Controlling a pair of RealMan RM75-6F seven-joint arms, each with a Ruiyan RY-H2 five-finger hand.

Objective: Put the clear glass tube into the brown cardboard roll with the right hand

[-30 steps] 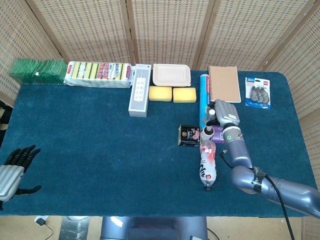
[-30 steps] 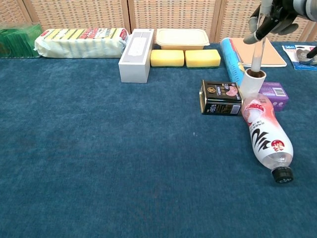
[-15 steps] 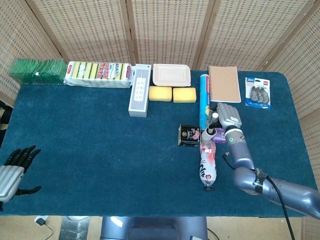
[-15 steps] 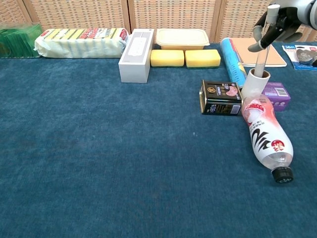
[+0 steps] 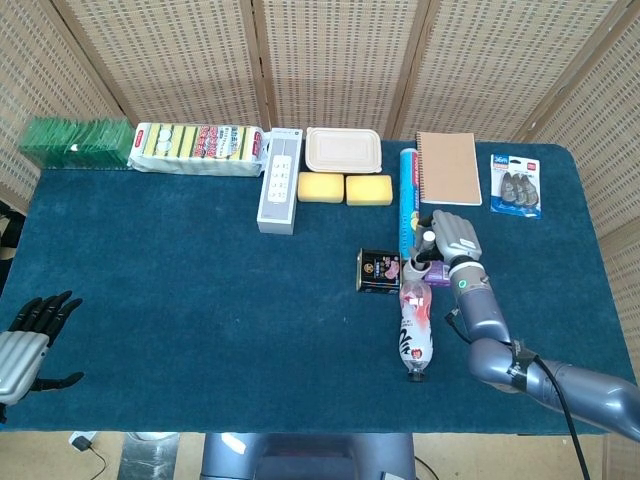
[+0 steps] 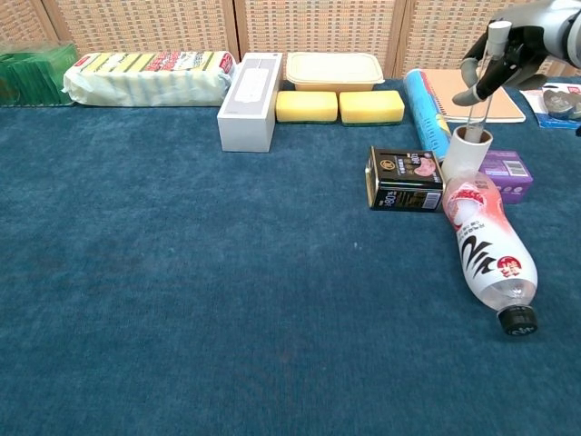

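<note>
From the chest view, the right hand (image 6: 505, 56) grips the clear glass tube (image 6: 485, 82), its lower end inside the upright brown cardboard roll (image 6: 466, 153); only the head view shows the left hand (image 5: 28, 340), empty with fingers apart.

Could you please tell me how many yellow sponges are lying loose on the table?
2. One yellow sponge lies in front of the beige lidded container; the other yellow sponge sits just right of it. More sponges are in the wrapped pack, not loose.

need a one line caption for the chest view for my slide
Right hand holds the clear glass tube upright, its lower end inside the brown cardboard roll standing beside the fallen bottle.
</note>
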